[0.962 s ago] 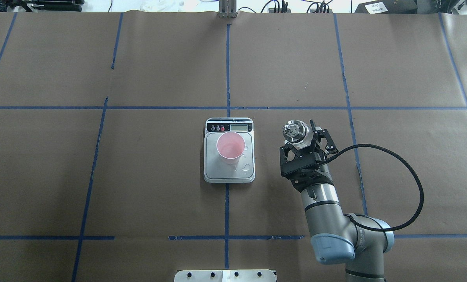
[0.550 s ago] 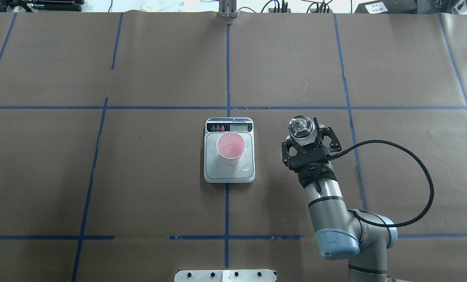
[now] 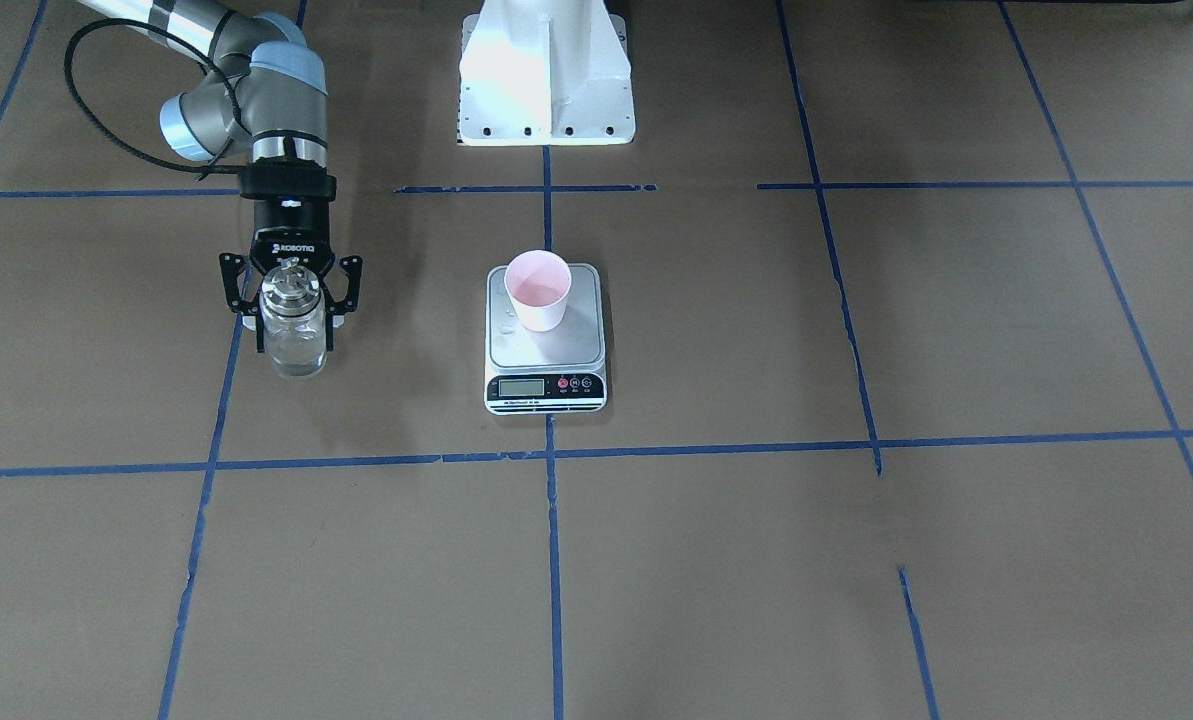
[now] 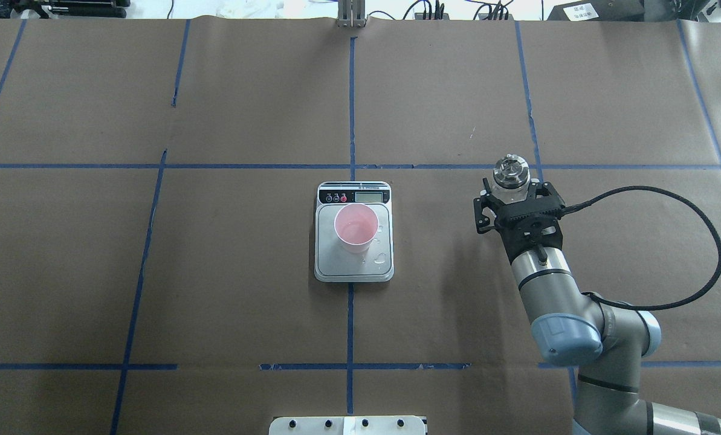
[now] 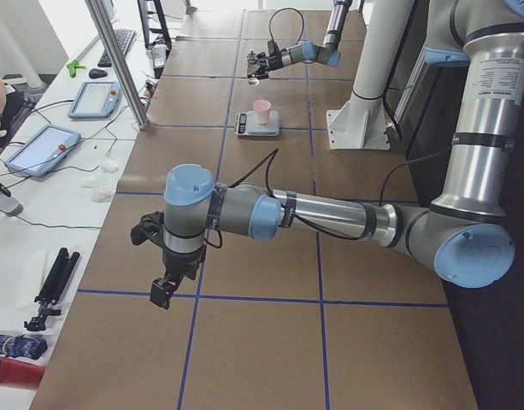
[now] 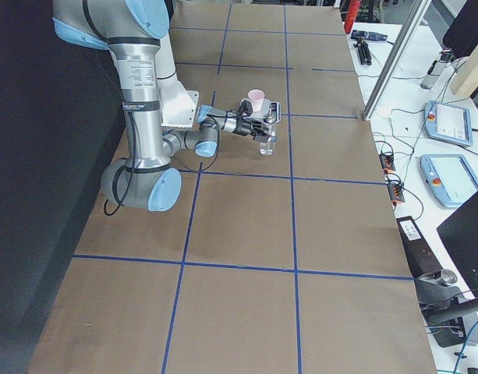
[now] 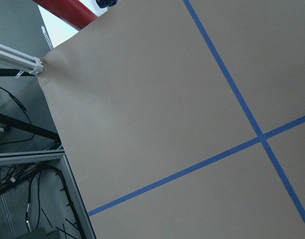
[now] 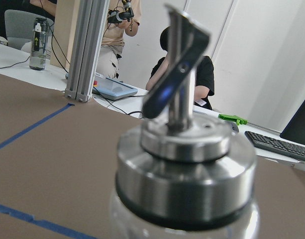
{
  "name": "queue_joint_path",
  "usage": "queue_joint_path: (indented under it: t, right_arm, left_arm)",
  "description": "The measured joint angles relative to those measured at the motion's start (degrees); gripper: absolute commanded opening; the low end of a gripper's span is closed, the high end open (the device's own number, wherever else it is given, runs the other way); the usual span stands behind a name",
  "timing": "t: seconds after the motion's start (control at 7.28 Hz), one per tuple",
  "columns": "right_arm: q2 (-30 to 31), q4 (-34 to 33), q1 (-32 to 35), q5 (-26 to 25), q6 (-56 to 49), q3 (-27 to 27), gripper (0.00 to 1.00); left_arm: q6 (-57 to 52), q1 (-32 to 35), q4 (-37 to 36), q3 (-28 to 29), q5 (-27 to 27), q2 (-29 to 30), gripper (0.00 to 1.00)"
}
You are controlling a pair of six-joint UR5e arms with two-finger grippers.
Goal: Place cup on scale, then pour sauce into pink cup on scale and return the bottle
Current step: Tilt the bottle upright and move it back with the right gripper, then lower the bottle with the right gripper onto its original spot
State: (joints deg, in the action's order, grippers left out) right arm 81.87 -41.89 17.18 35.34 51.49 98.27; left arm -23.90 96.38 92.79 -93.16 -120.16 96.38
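The pink cup [image 4: 356,228] stands upright on the scale [image 4: 354,269], with a little clear sauce in its bottom; it also shows in the front view [image 3: 538,290] on the scale [image 3: 546,352]. My right gripper [image 4: 511,192] is shut on the clear glass bottle [image 4: 510,171], upright, well to the right of the scale. In the front view the bottle [image 3: 294,340] hangs in the gripper [image 3: 292,298] close to the table. The right wrist view shows its silver collar and spout [image 8: 184,164]. My left gripper [image 5: 163,286] shows only in the left side view; it is open.
Water drops [image 4: 381,258] lie on the scale's platform. Blue tape lines cross the brown paper. The robot's white base [image 3: 546,100] stands on the near side of the scale. An aluminium post [image 4: 351,15] stands at the far edge, with operators and tablets beyond it.
My right arm has carried the bottle to the right and farther from the robot, away from the scale. The cup and scale have not moved.
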Motion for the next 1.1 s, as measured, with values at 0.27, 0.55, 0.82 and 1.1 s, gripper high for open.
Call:
queue_joint_path:
  t: [0.27, 0.55, 0.82, 1.1]
  right_arm:
    - [3.12, 0.01, 2.14, 4.16, 3.62, 1.85, 0.0]
    - [6.58, 0.18, 2.74, 6.88, 11.68, 3.7, 0.0]
    - [8.48, 0.22, 2.83, 7.81, 16.55, 4.27, 0.0]
    - [9.58, 0.23, 2.84, 7.63, 18.38, 3.83, 0.0]
  left_arm:
    - [0.13, -0.02, -0.45, -0.51, 0.14, 0.15, 1.0]
    - [0.14, 0.02, -0.46, -0.6, 0.18, 0.26, 1.0]
    - [0.15, 0.03, -0.46, -0.75, 0.18, 0.28, 1.0]
    - [0.13, 0.04, -0.48, -1.0, 0.18, 0.22, 1.0]
